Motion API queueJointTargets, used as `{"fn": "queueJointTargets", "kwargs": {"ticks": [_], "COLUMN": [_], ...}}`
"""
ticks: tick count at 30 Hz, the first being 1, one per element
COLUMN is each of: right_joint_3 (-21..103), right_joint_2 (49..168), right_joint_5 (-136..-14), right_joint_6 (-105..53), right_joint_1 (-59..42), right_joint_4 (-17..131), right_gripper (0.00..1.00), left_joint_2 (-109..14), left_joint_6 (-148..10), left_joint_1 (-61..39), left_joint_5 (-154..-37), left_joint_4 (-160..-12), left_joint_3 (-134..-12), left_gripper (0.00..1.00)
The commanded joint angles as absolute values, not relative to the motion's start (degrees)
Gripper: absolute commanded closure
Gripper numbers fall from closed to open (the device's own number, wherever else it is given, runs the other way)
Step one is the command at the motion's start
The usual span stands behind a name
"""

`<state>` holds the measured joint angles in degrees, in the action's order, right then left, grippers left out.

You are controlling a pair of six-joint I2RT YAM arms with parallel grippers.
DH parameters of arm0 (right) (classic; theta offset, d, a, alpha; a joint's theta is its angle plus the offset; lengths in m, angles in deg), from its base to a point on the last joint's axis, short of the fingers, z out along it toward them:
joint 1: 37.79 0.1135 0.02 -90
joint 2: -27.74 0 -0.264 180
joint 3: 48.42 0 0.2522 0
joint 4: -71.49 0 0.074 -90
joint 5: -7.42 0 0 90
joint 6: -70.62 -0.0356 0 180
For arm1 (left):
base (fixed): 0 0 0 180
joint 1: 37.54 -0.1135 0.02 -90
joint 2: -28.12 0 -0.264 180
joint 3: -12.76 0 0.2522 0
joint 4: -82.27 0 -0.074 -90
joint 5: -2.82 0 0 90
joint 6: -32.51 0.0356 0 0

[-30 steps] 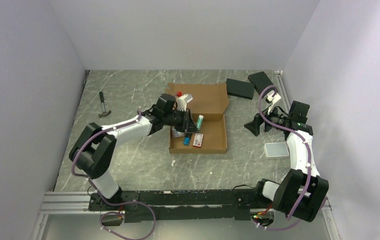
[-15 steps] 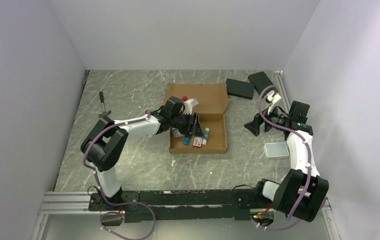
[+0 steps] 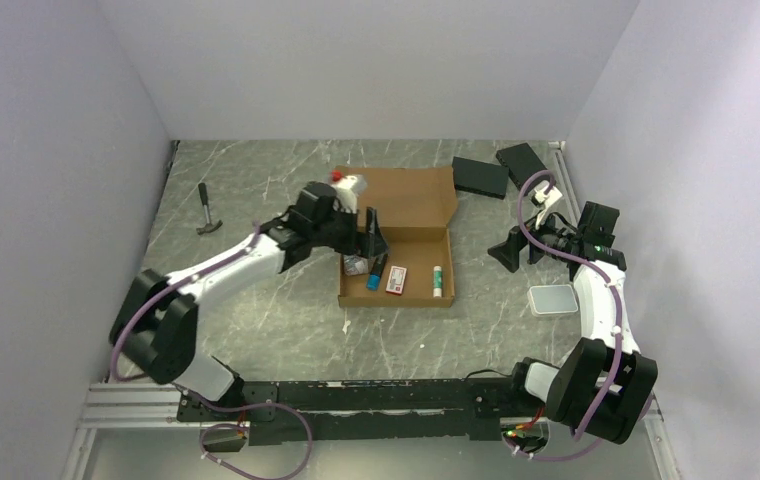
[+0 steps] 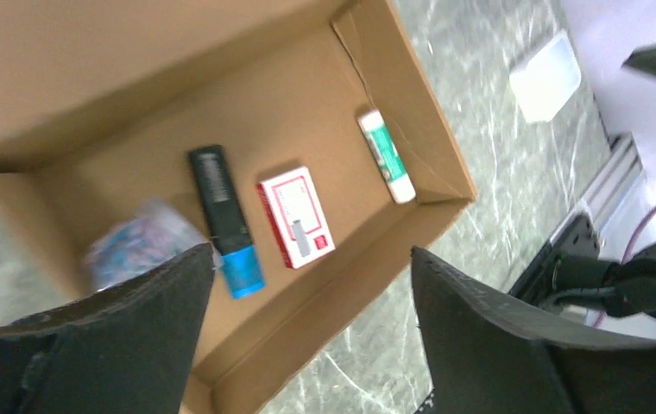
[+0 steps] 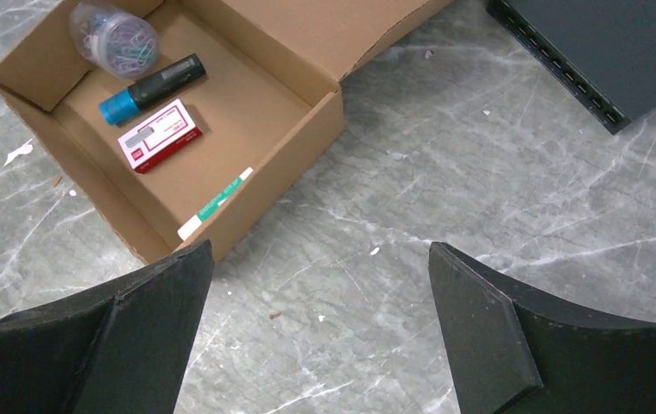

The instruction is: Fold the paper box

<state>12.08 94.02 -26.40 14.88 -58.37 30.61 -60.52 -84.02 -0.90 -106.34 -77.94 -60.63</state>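
While the box [image 3: 414, 250] sits open in the middle of the bench [image 3: 276, 190], its lid [image 3: 406, 195] leaning back toward the far side, we judge the step in hand to be placing items in the box. Our left end effector [image 4: 312, 254] hovers above the box's left part, fingers apart and empty. The right end effector [image 5: 320, 246] hangs off to the box's right, over bare bench, also apart and holding nothing. Inside lie a jar [image 5: 114, 37] of clips, a marker [image 4: 223, 220], a red carton [image 4: 296, 216] and a glue stick [image 4: 386, 155] along the right wall [image 5: 281, 164].

To close the box well later, we would take the lid at its far free edge, near a corner, and swing it in an arc about the crease so the board does not buckle. We would let the right end effector steady the right wall, since a light box may slide. The jar looks tallest, so we would check that the lid clears it before pressing down, and guide any side flaps inside the walls
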Motion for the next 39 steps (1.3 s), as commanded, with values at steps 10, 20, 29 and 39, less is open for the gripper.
{"fn": "queueJointTargets", "kwargs": {"ticks": [10,20,29,39], "right_joint_3": [10.48,21.84,41.48,49.91], "right_joint_2": [94.90,108.74,129.85,142.17], "right_joint_5": [-23.03,-52.45,-67.01,-64.60], "right_joint_6": [-2.66,-33.94,-46.01,-48.17], "right_joint_1": [-56.30,-42.55,-36.04,-34.54], "right_joint_4": [46.01,58.51,50.37,46.00], "right_gripper": [0.00,0.00,0.05,0.26], "left_joint_2": [-48.18,-68.72,-86.08,-94.20], "left_joint_6": [-89.53,-107.18,-108.93,-109.09], "left_joint_1": [-25.74,-36.42,-36.38,-35.34], "left_joint_5": [-109.47,-130.50,-128.64,-126.77], "left_joint_4": [-79.97,-94.00,-83.39,-74.66], "left_joint_3": [-55.17,-64.02,-79.10,-88.18], "left_gripper": [0.01,0.01,0.19,0.28]}}
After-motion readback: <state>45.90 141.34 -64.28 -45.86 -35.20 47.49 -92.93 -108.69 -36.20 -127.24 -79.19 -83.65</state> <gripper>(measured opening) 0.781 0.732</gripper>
